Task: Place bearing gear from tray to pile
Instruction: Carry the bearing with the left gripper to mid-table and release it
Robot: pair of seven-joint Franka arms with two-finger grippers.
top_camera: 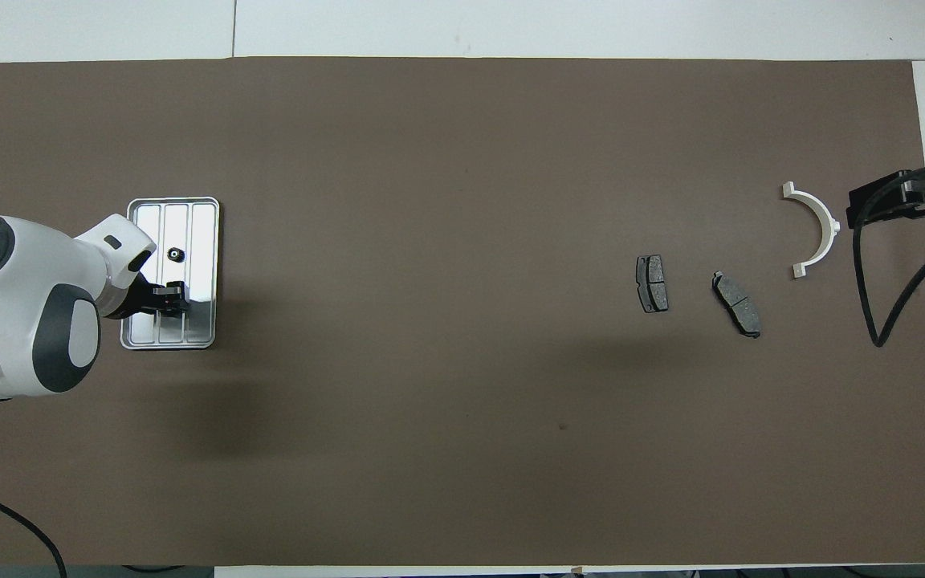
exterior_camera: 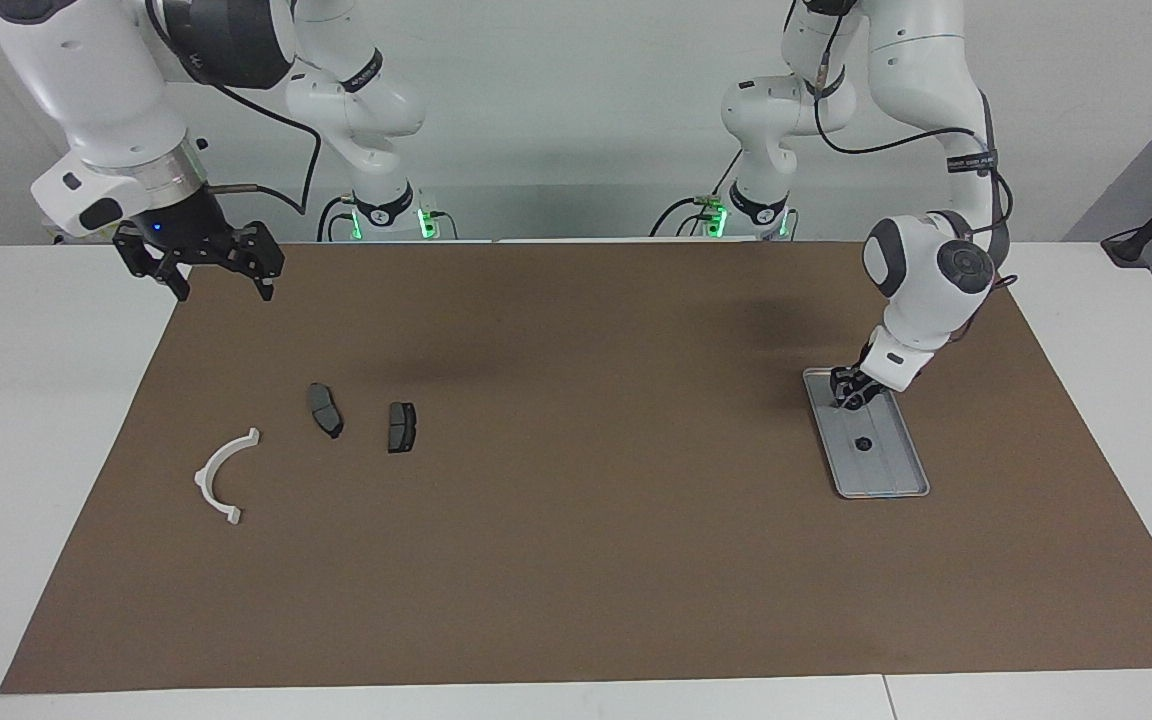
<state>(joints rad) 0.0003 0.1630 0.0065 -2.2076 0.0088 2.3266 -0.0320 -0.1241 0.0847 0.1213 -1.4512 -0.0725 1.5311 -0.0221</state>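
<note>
The silver ridged tray lies on the brown mat toward the left arm's end of the table. A small black bearing gear sits in the tray's middle. My left gripper is down inside the tray, at the end nearer the robots. What lies under it is hidden. The pile is a white curved bracket and two dark pads toward the right arm's end. My right gripper hangs open over the mat's edge there.
The brown mat covers most of the white table. A black cable droops from the right arm over the mat beside the bracket. The two pads lie apart from each other.
</note>
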